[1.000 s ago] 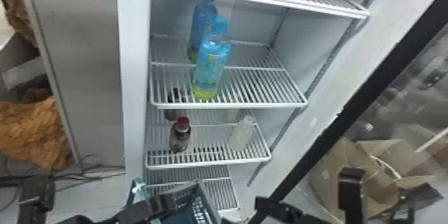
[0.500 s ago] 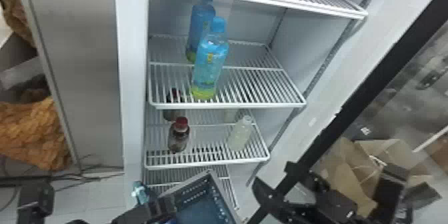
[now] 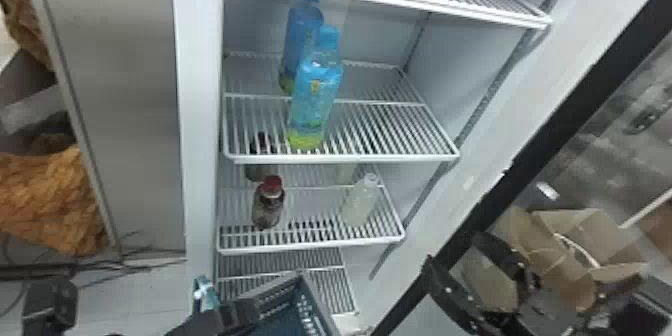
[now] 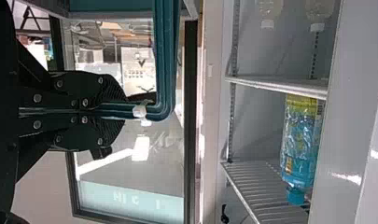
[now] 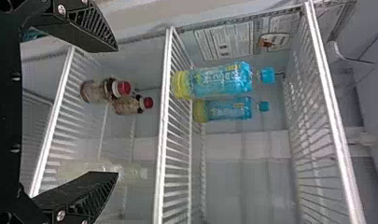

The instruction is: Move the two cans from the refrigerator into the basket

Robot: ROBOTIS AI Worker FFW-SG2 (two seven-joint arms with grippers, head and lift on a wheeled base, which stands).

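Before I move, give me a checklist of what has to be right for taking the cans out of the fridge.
1. Left gripper secure on the basket: ok, its fingers are closed on the rim.
2. Right gripper ready to grasp: ok, fingers apart and holding nothing.
3. Fridge door open: ok.
4. Cans identified: not ok, the blue-capped bottle, red-capped bottle and pale bottle on the shelves all look like bottles.
5. Basket ready to receive: cannot tell, its lower part is cut off in the head view.
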